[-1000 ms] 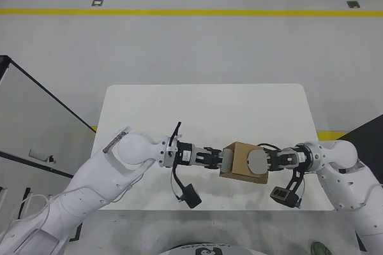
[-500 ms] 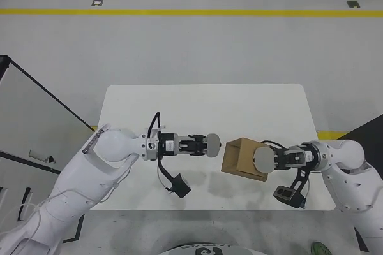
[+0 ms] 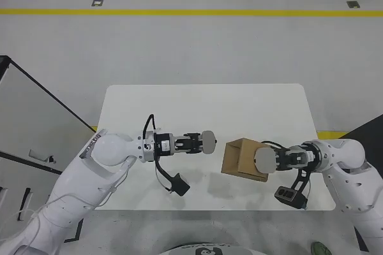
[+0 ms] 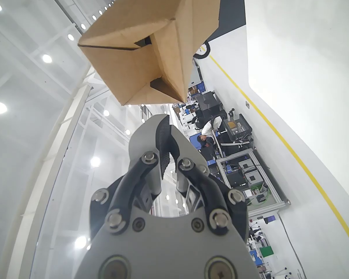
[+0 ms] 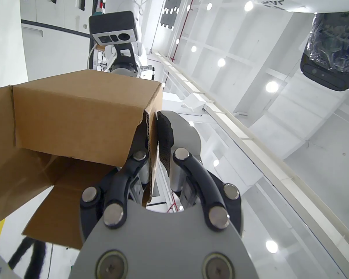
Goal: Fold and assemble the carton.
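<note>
1. Carton [image 3: 241, 158]: brown corrugated cardboard, matte and boxy, with the fluted core showing at its cut edges. In the top view it sits lower right of centre, over the near part of the white table [image 3: 255, 102]. The table top is smooth with rounded corners.
2. Orientation: the line from the carton's closed end to its open end runs roughly left to right across the top view. The closed end faces frame left; its flaps are folded over one another with small dark gaps at the overlaps. The open end, with loose flaps, faces frame right. The sides look nearly equal, so I cannot tell which is the long axis.
3. Right gripper [image 5: 155, 134]: clamped on one carton wall at the open end. The fluted edge is pinched between black ribbed pads [image 5: 165, 134].
4. Left gripper [image 3: 208, 140]: left of the carton in the top view, just short of the closed end and not touching it. Its pads are pressed together with nothing between them.
</note>
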Tool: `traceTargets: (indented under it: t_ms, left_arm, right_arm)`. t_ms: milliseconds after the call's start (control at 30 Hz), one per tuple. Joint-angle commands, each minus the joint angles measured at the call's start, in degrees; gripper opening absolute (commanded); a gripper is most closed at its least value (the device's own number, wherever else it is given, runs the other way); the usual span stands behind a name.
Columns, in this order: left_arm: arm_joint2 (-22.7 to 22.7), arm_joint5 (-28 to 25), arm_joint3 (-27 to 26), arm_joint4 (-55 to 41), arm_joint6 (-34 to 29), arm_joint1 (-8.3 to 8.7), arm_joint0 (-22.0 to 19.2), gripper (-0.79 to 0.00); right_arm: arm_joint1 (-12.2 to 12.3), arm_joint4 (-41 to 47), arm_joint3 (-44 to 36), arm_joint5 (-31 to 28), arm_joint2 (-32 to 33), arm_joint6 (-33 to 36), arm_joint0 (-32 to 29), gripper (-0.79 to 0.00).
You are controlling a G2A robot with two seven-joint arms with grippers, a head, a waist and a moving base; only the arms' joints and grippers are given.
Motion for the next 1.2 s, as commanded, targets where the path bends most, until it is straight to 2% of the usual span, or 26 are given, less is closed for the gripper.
traceTargets:
  t_ms: [0,333,533,733,1167]
  left_arm:
    - [-0.21,0.14,-0.12,0.06,-0.63,0.04,0.47,0.0]
    - [-1.69,0.31,-0.55,-0.69,0.09,0.39,1.75,0.0]
    - [-1.66,0.55,-0.71,-1.36,1.71,0.49,2.08,0.0]
    - [-0.74,-0.07,-1.02,-0.9,2.82,0.46,2.02,0.0]
    - [-0.74,-0.07,-1.02,-0.9,2.82,0.46,2.02,0.0]
  right_arm:
    - [-0.07,1.14,-0.26,-1.08,0.46,-1.06,0.75,-0.785]
    - [-1.5,6.77,4.76,-4.19,1.2,-4.17,5.39,-0.785]
    - [-2.22,9.73,7.34,-4.19,-1.79,-4.17,10.14,-0.785]
    - [-2.04,9.87,9.92,-4.19,-7.61,-4.17,16.43,-0.785]
    - [-2.04,9.87,9.92,-4.19,-7.61,-4.17,16.43,-0.785]
